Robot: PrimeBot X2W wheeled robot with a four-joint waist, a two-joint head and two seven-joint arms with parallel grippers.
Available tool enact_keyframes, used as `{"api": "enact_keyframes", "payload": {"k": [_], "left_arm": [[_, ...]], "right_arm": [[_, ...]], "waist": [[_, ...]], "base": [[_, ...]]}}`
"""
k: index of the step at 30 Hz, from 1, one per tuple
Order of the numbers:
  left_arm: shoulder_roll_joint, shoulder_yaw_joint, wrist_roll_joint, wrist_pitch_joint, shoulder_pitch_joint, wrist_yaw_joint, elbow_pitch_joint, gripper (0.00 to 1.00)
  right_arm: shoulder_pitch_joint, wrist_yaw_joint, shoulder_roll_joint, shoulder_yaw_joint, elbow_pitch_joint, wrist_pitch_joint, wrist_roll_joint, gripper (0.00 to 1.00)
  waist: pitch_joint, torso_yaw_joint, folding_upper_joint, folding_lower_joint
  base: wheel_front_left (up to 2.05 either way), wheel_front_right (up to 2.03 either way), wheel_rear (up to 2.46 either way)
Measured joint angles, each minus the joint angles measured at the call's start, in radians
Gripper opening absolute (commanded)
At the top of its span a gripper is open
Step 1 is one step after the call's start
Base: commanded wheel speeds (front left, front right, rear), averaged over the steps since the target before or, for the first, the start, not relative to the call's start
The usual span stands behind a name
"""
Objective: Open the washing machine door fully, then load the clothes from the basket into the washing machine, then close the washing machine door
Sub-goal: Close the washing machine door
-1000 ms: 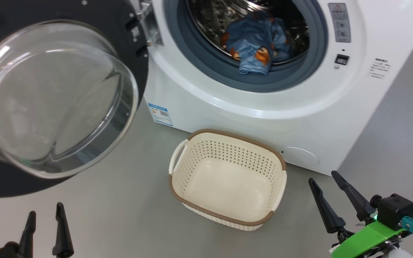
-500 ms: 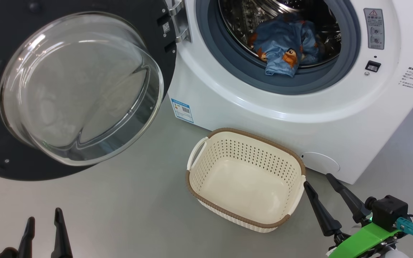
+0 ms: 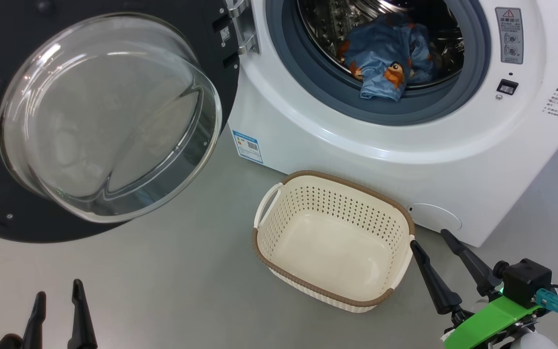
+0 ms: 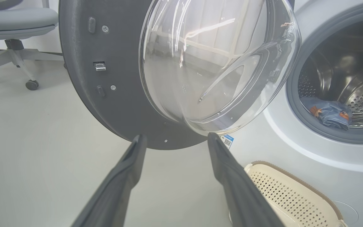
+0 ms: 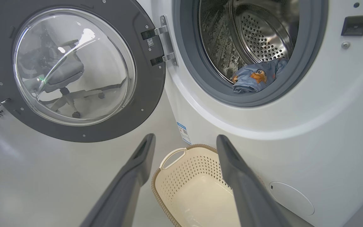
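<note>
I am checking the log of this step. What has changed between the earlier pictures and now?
The head camera turned a little to the robot's left, so the washing machine, the washing machine door and the basket show farther right without having moved. Nothing was taken hold of or let go. As before: left gripper and right gripper open and empty, clothes in the drum, basket empty, door open.

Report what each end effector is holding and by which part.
Nothing is held. The left end effector and the right end effector are both open and empty. The clothes lie inside the washing machine, and the basket is empty.
</note>
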Motion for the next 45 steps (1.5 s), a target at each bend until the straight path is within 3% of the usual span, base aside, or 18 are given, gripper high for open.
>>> {"api": "enact_keyframes", "payload": {"k": [30,32,33,34,35,39,41,45], "left_arm": [[0.0,-0.002,0.0,0.0,0.0,0.001,-0.006,1.0],[0.0,-0.002,0.0,0.0,0.0,0.001,-0.006,0.86],[0.0,-0.002,0.0,0.0,0.0,0.001,-0.006,0.86],[0.0,-0.002,0.0,0.0,-0.001,0.001,-0.006,0.75],[0.0,-0.002,0.0,0.0,-0.001,0.001,-0.007,0.55],[0.0,0.001,0.0,0.0,-0.002,0.001,-0.019,0.25],[0.0,0.005,0.001,0.0,-0.002,0.0,-0.024,0.03],[-0.001,0.031,0.004,0.0,-0.005,-0.001,-0.056,0.0]], "right_arm": [[0.0,0.0,0.001,-0.003,0.0,0.0,0.0,1.0],[0.0,0.0,0.001,-0.003,0.0,0.0,0.0,1.0],[0.0,0.0,0.001,-0.003,0.0,0.0,0.0,1.0],[0.0,0.0,0.002,-0.003,0.0,0.0,0.0,1.0],[0.0,0.0,0.002,-0.003,0.0,0.0,0.0,1.0],[0.0,0.0,0.008,-0.003,0.0,0.0,0.0,1.0],[0.0,0.0,0.01,-0.003,0.0,0.0,0.0,1.0],[0.001,0.0,0.013,-0.003,0.0,0.0,0.0,1.0]], "waist": [[0.001,-0.002,0.0,0.0],[0.0,-0.003,0.0,0.0],[0.0,-0.003,0.0,0.0],[0.0,-0.004,0.0,0.0],[-0.001,-0.005,0.0,0.0],[-0.002,-0.009,0.0,0.0],[-0.002,-0.012,0.0,0.0],[-0.003,-0.013,0.0,0.0]], "base": [[0.0,0.0,0.0],[0.0,0.0,0.0],[0.0,0.0,0.0],[0.0,0.0,0.0],[0.0,0.0,0.0],[0.0,0.0,0.0],[0.0,0.0,0.0],[0.0,0.0,0.0]]}}
